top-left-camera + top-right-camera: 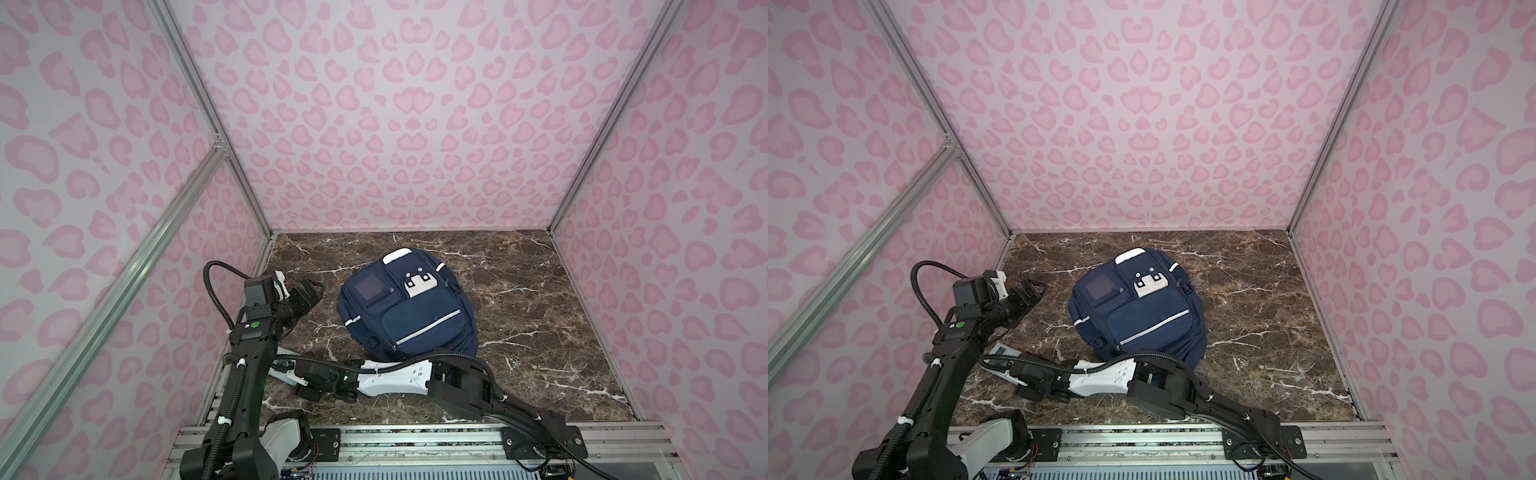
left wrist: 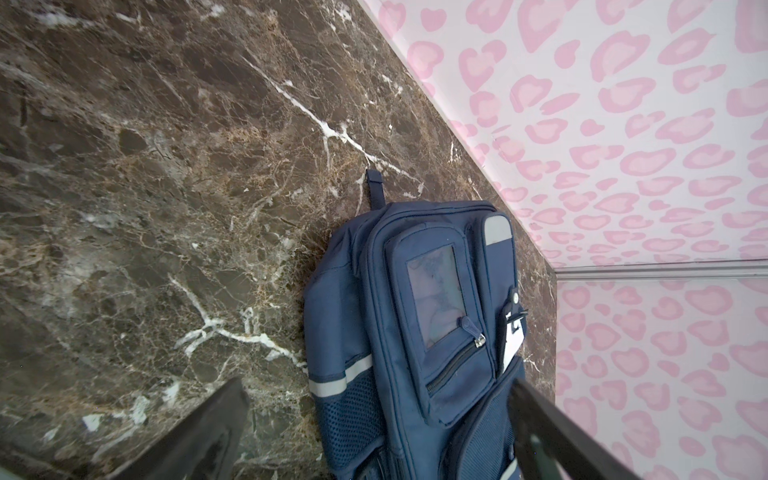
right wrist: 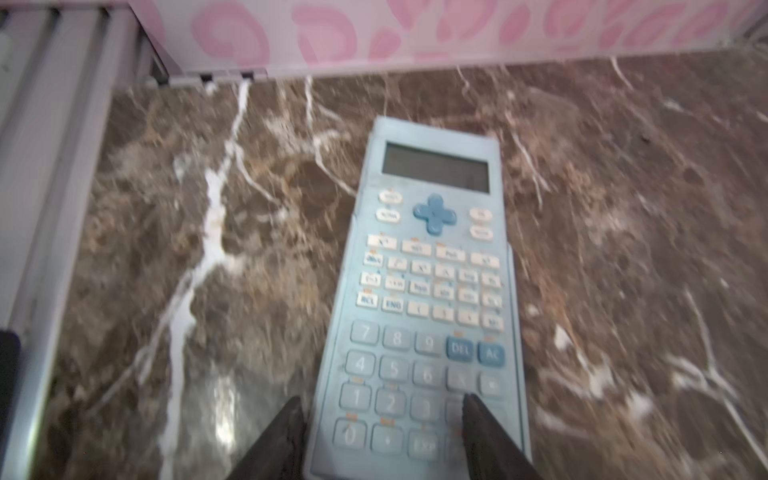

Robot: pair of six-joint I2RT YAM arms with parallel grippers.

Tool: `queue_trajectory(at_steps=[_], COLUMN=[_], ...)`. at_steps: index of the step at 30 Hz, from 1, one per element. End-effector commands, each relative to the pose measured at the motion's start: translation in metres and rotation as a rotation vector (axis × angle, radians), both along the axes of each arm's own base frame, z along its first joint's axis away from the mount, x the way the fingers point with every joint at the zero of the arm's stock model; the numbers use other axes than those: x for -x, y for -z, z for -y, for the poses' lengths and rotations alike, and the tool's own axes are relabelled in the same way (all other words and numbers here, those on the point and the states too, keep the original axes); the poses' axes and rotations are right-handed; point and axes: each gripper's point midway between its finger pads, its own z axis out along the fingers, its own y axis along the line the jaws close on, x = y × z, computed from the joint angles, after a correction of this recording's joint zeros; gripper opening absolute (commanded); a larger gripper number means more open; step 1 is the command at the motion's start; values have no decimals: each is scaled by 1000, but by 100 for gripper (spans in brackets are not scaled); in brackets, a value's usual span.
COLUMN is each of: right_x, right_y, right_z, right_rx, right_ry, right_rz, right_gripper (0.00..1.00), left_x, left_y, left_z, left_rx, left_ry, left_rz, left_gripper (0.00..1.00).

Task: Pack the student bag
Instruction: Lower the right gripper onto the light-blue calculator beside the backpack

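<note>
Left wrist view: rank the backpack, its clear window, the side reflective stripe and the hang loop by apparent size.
1. backpack, largest, though cut off by the frame edge
2. clear window
3. side stripe
4. hang loop
The stripe lies nearer the camera than the loop, so their order is unsure.

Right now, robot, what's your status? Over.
Left gripper open, beside student bag. Right gripper over calculator, grip unclear. Bag flat, front up. No obstacle seen.
</note>
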Motion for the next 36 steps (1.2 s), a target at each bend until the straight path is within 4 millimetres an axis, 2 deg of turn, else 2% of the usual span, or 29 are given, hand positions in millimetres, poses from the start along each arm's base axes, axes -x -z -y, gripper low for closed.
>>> queue_trajectory(at_steps=[1, 4, 8, 10, 12, 13, 16, 18, 24, 33, 36], right_x=[4, -1, 4, 2, -4, -4, 3, 6, -1, -16, -4], right_y=[25, 22, 8, 7, 1, -2, 4, 9, 9, 19, 17], right_z=[40, 55, 57, 57, 52, 46, 27, 19, 0, -13, -21], right_rx=[122, 106, 78, 55, 18, -1, -10, -8, -32, -14, -12], right_ry=[23, 47, 19, 13, 9, -17, -89, -100, -98, -75, -101], right_rz=[-49, -86, -91, -76, -80, -94, -144, -138, -100, -48, -50], right_gripper=[63, 66, 71, 85, 97, 99, 99, 99, 99, 99, 99], left_x=[-1, 0, -1, -3, -6, -9, -16, -16, -11, -10, -7], left_y=[-2, 1, 9, 3, -9, -19, -47, -54, -46, -54, -55], left_z=[6, 6, 9, 11, 3, -4, -7, -4, -1, 0, 1], left_rx=[-34, -36, -23, -6, -33, -45, -38, -32, -19, -30, -26], left_ry=[34, 13, 29, 30, 10, -2, 14, 40, 46, 52, 56], left_rz=[22, 29, 3, 25, 33, 33, 57, 57, 57, 75, 79], left_gripper=[99, 100, 100, 100, 100, 100, 100, 100, 100, 100, 99])
